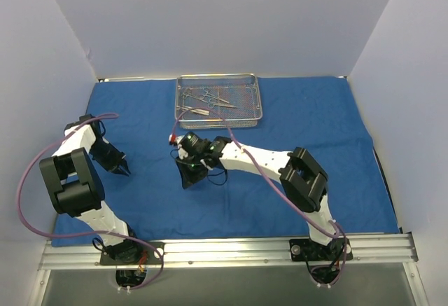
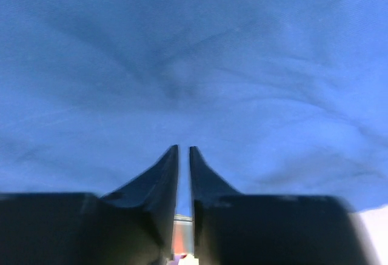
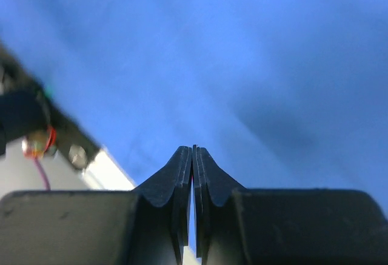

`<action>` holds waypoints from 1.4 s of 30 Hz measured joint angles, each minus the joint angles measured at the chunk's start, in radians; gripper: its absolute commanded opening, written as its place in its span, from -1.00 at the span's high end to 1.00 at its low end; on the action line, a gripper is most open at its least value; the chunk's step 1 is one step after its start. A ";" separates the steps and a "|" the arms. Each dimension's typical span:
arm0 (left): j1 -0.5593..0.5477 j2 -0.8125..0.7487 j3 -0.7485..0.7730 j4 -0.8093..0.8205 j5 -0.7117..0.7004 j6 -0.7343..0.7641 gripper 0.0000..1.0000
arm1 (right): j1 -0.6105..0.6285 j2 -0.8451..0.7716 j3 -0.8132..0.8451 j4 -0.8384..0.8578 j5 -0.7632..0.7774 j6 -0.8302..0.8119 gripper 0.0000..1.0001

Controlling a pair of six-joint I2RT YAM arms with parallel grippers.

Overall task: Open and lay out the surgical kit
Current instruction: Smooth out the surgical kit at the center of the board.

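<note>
The royal-blue cloth wrap [image 1: 301,145] lies spread flat over the table. The silver wire-mesh tray [image 1: 218,99] stands on it at the far middle, with a few thin steel instruments [image 1: 206,101] inside. My left gripper [image 1: 124,171] points down onto the cloth at the left. In the left wrist view its jaws [image 2: 184,148] are closed to a narrow slit filled with blue, and creases in the cloth [image 2: 176,86] run toward the tips. My right gripper [image 1: 190,180] is above the cloth near the middle, and its fingertips [image 3: 194,148] are pressed together.
White walls close in the left, right and far sides. A metal rail [image 1: 231,250] with both arm bases runs along the near edge. A purple cable [image 1: 28,180] loops off the left arm. Open cloth lies to the right of the tray.
</note>
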 measured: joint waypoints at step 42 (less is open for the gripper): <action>-0.106 0.129 0.200 0.110 0.080 0.138 0.23 | -0.863 -0.287 -0.399 -0.103 0.320 0.009 1.00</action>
